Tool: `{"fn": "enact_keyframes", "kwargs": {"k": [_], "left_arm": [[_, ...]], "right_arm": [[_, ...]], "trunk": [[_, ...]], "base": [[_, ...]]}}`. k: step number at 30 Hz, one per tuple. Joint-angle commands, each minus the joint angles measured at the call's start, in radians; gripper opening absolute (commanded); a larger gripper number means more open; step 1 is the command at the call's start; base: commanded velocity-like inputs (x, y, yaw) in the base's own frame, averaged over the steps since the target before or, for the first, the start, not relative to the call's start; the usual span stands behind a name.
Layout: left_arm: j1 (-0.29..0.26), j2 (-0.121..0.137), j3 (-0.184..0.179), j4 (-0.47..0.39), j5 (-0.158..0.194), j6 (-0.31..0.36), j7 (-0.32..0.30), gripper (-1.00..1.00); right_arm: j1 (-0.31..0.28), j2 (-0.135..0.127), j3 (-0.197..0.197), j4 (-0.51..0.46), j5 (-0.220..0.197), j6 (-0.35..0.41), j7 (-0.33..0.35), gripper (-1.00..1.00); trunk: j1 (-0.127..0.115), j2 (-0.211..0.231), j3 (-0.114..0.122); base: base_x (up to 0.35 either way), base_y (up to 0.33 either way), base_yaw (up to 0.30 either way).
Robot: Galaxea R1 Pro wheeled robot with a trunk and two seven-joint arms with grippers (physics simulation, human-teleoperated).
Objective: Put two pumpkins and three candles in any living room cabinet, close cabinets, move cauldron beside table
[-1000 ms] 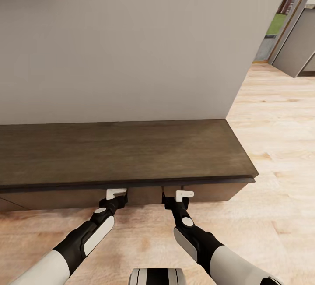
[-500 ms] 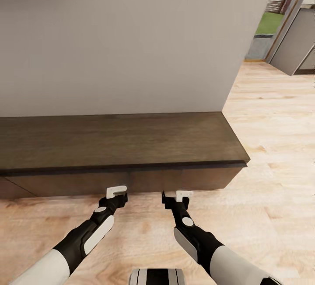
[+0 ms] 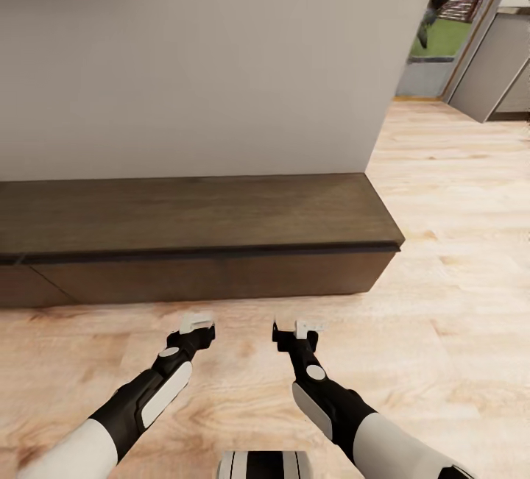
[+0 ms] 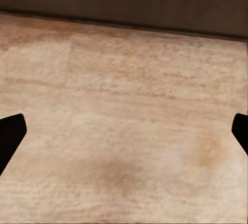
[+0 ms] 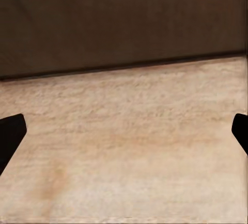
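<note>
closed dark cabinet (image 3: 199,273) against grey wall (image 3: 221,59), light wood floor (image 3: 442,317)

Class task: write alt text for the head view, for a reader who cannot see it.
A long, low dark brown cabinet stands closed against a plain pale wall, its top bare. Below it, the robot's left gripper and right gripper hang open and empty over the light wood floor, short of the cabinet front. A doorway at right shows greenery outside.
</note>
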Motion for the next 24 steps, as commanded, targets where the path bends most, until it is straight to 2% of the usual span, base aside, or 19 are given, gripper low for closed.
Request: {"fn": "enact_keyframes", "kwargs": {"k": [1, 4, 8, 11, 14, 16, 18, 19, 24], "left_arm": [[-0.001, 0.001, -0.004, -0.002, 0.006, 0.002, 0.008, 1.0], [-0.001, 0.0, -0.003, -0.003, 0.006, 0.002, 0.009, 1.0], [-0.001, 0.001, 0.003, -0.009, 0.014, 0.003, 0.008, 1.0], [-0.001, 0.001, 0.007, -0.022, 0.018, 0.009, 0.008, 1.0], [-0.001, -0.004, 0.012, -0.027, 0.021, 0.049, 0.012, 1.0], [-0.001, -0.005, 0.018, -0.028, 0.022, 0.083, 0.016, 1.0], [-0.001, -0.006, 0.045, -0.029, 0.022, 0.142, 0.018, 1.0], [-0.001, -0.008, 0.078, -0.03, 0.022, 0.196, 0.018, 1.0], [-0.001, -0.007, 0.169, -0.084, 0.021, 0.298, 0.02, 1.0]], "right_arm": [[-0.001, -0.001, 0.008, 0.0, -0.011, -0.006, -0.006, 1.0], [-0.001, -0.001, 0.007, 0.0, -0.012, -0.006, -0.007, 1.0], [-0.001, -0.001, 0.007, 0.0, -0.013, -0.005, -0.007, 1.0], [-0.001, -0.001, 0.007, 0.0, -0.034, -0.005, -0.005, 1.0], [-0.001, -0.002, 0.007, 0.0, -0.066, 0.006, -0.004, 1.0], [-0.001, -0.002, 0.007, -0.001, -0.073, 0.034, -0.004, 1.0], [-0.001, -0.003, 0.007, -0.002, -0.076, 0.068, -0.004, 1.0], [-0.001, -0.005, 0.006, -0.002, -0.077, 0.086, -0.004, 1.0], [-0.001, -0.015, -0.003, -0.003, -0.079, 0.131, -0.006, 1.0]], "trunk": [[-0.001, 0.0, -0.001], [-0.001, 0.0, -0.001], [-0.001, 0.0, -0.001], [-0.001, 0.0, -0.001], [-0.001, 0.0, 0.003], [-0.002, 0.0, 0.011], [-0.003, 0.001, 0.019], [-0.003, 0.001, 0.022], [-0.006, 0.002, 0.042]], "base": [[-0.335, 0.0, 0.0], [-0.266, 0.0, 0.0], [-0.07, 0.0, 0.0], [-0.014, 0.0, 0.0], [-0.004, 0.0, 0.0], [-0.001, 0.0, 0.0], [0.0, 0.0, 0.0], [0.0, 0.0, 0.0], [0.0, 0.0, 0.0]]}}
